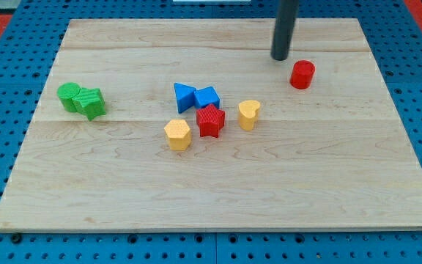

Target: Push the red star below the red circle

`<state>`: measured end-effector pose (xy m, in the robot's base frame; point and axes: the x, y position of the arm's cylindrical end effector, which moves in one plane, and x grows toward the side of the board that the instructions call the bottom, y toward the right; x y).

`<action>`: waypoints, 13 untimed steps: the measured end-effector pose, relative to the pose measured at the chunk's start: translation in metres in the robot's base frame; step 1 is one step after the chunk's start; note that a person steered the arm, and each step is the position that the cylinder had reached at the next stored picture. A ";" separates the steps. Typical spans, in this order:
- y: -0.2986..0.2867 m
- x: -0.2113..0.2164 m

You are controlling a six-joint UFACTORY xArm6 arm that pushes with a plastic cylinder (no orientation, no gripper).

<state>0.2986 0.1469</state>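
The red star (211, 121) lies near the middle of the wooden board (218, 198), just below the blue blocks. The red circle (302, 75) stands at the view's upper right. My tip (280, 57) is at the top of the board, just up and left of the red circle, and far up and right of the red star. It touches no block.
A blue triangle (184, 97) and a blue cube (207, 97) sit above the red star. A yellow hexagon (177, 134) lies to its left, a yellow heart (248, 114) to its right. Two green blocks (81, 100) sit at the left.
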 end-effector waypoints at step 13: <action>-0.110 0.190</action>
<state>0.4883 0.0373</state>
